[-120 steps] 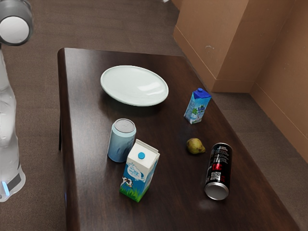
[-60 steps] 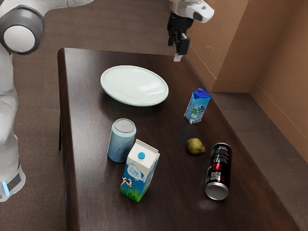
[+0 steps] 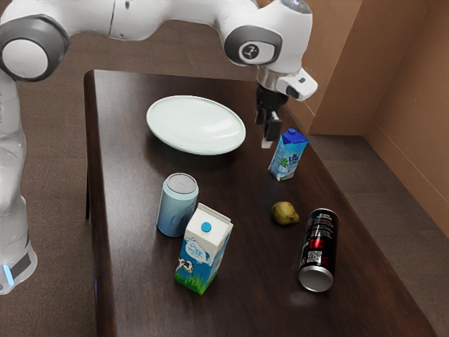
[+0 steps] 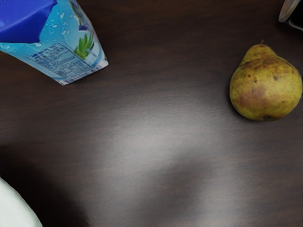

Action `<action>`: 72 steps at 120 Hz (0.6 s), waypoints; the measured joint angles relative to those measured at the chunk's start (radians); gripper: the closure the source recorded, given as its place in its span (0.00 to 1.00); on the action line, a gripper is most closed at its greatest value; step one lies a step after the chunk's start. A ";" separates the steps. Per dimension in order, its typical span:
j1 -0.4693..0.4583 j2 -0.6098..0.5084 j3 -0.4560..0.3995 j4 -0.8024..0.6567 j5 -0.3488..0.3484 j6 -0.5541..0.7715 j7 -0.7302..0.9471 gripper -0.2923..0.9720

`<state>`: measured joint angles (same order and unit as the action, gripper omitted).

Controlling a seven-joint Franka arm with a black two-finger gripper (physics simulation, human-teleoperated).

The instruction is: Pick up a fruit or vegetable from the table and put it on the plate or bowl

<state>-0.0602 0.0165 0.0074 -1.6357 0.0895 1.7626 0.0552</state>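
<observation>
Right now the step is the reach for the pear (image 3: 285, 213), and the gripper (image 3: 268, 133) hangs above the table (image 3: 126, 175), between the plate (image 3: 168, 112) and the blue carton (image 3: 287, 156), its jaws apart and holding nothing. The pear lies toward the table's edge at the exterior view's right, about midway along it, between the blue carton and the black can (image 3: 319, 247), touching neither.

To do this well, I judge the hand should travel past the carton with height to spare, since the carton stands just beside the gripper and a brush could tip it. It should then come down straight over the pear's widest part. The jaws are best set across the fat belly, not the neck, so the fruit does not squirt out. The can lies near on the pear's far side, so the descent wants care there too.

The pear rests on its side. Its skin is yellow-green, blotched with russet brown and dark specks, and a short stem shows at the narrow end. Being round, it probably rolls if nudged.
</observation>
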 joint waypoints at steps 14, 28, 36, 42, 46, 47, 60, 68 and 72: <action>-0.029 0.025 -0.015 -0.004 -0.001 0.020 0.002 0.25; -0.126 0.045 -0.048 -0.004 -0.002 0.032 0.003 0.25; -0.209 0.066 -0.056 -0.003 -0.003 0.043 0.003 0.25; -0.244 0.087 -0.051 -0.003 -0.003 0.061 0.004 0.25; -0.242 0.093 -0.047 -0.003 -0.002 0.072 0.004 0.25; -0.240 0.094 -0.045 -0.003 -0.002 0.074 0.004 0.25; -0.196 0.119 -0.032 0.008 -0.002 0.089 0.003 0.25; -0.191 0.140 -0.028 0.025 -0.002 0.087 0.001 0.25; -0.184 0.155 -0.031 0.037 -0.002 0.086 0.001 0.25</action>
<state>-0.2441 0.1715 -0.0235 -1.5989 0.0874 1.8482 0.0560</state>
